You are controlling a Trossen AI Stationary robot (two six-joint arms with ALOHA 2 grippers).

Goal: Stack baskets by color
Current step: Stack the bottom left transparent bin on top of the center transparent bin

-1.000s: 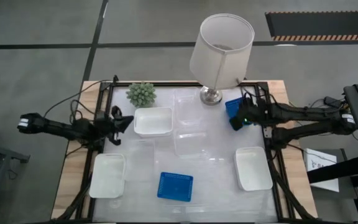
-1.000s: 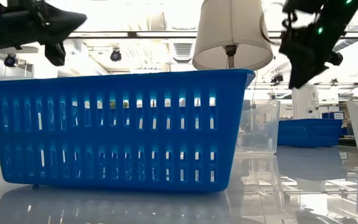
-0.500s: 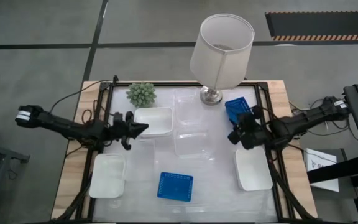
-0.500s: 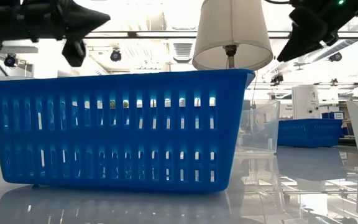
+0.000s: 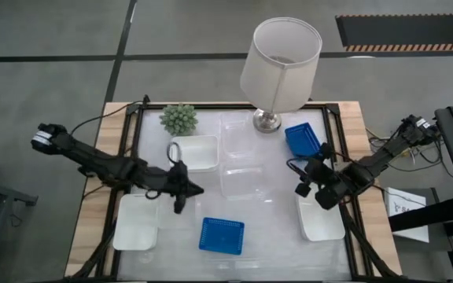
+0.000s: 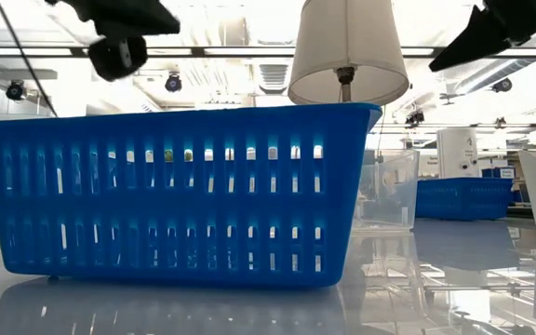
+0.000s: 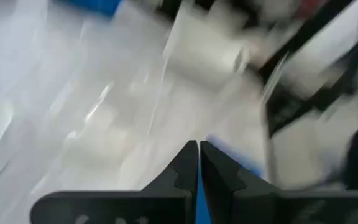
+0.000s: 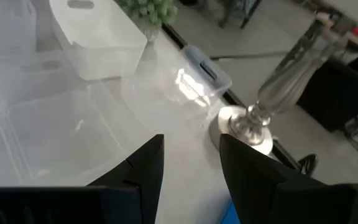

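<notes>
Glossy white table (image 5: 266, 224), grey floor around; lamp (image 5: 280, 55) and plant (image 5: 178, 118) at far edge. My left gripper (image 5: 189, 189) pinched closed, empty; blue basket (image 5: 222, 235) just past fingertips, long axis across table. Right gripper (image 5: 303, 187) parted, empty, white basket (image 5: 321, 214) beside it.

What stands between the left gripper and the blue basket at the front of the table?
Nothing visible. In the high view the left gripper, shut and empty, hovers over bare table just back-left of the blue basket; the white basket lies off to the side.
</notes>
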